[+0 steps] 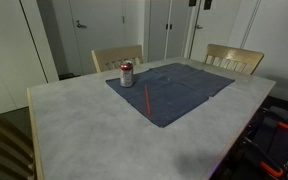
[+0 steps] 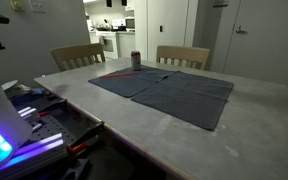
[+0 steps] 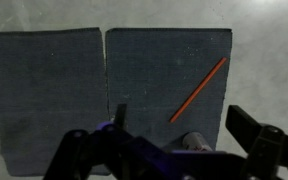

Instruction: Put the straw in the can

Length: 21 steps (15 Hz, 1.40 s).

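The red and silver can stands upright at the far edge of a blue-grey cloth (image 1: pixel 179 92) on the table. It also shows in an exterior view (image 2: pixel 136 60). The red-orange straw (image 1: pixel 147 98) lies flat on the cloth beside the can; in the wrist view it is a diagonal line (image 3: pixel 198 90). In the wrist view my gripper (image 3: pixel 182 126) is open and empty, high above the cloth. The can's top (image 3: pixel 189 143) shows low between the fingers. The arm's white lower part shows at the left edge of the second exterior view.
The cloth is in two pieces with a seam (image 3: pixel 104 70). Two wooden chairs (image 1: pixel 117 56) (image 1: pixel 234 57) stand at the far side of the grey table (image 1: pixel 74 125). Lit equipment and cables (image 2: pixel 24 125) sit by the table edge.
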Each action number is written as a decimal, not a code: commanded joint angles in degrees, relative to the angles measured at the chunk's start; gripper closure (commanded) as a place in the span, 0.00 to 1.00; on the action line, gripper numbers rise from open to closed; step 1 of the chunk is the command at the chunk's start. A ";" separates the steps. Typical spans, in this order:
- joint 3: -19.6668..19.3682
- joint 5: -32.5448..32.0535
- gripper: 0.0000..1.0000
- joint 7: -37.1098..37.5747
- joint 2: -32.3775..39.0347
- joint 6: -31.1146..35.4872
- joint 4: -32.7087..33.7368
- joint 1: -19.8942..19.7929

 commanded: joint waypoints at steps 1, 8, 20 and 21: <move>0.34 0.08 0.00 -0.08 0.11 -0.18 0.25 -0.38; 2.26 0.02 0.00 11.74 5.21 2.28 0.71 -0.33; 3.07 13.07 0.00 22.25 18.60 19.26 0.43 1.71; 3.04 12.86 0.00 22.85 19.74 20.20 0.67 1.92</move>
